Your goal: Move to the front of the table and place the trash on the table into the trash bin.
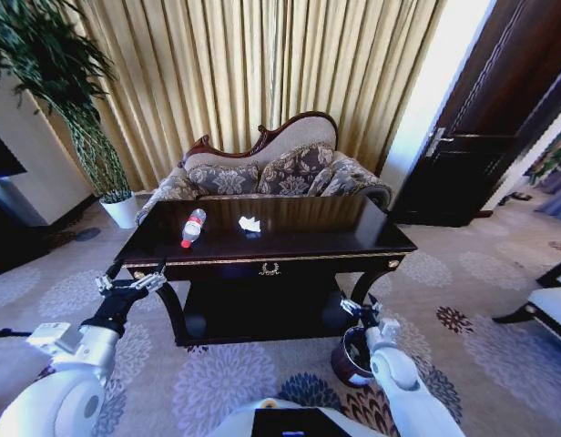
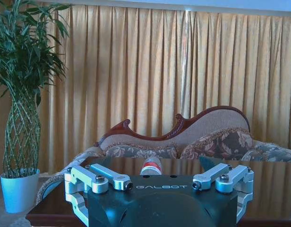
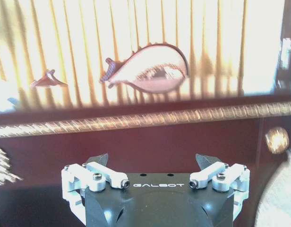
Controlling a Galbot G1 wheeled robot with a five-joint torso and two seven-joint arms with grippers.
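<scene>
The dark glossy table [image 1: 353,238] with gold trim stands straight ahead of me. On its top lie a clear plastic bottle with a red label [image 1: 193,228] at the left and a crumpled white paper wad [image 1: 249,224] near the middle. The dark brown trash bin [image 1: 351,361] sits on the carpet by the table's front right leg. My left gripper [image 1: 131,284] hovers open off the table's front left corner; its wrist view looks across the tabletop at the bottle [image 2: 151,166]. Just above the bin, my right gripper [image 1: 362,309] is open, facing the table's gold-trimmed front edge [image 3: 136,120].
A patterned sofa [image 1: 271,168] stands right behind the table, with curtains beyond it. A tall plant in a white pot [image 1: 122,210] is at the back left, a dark door [image 1: 485,137] at the right, and a chair [image 1: 554,305] at the right edge.
</scene>
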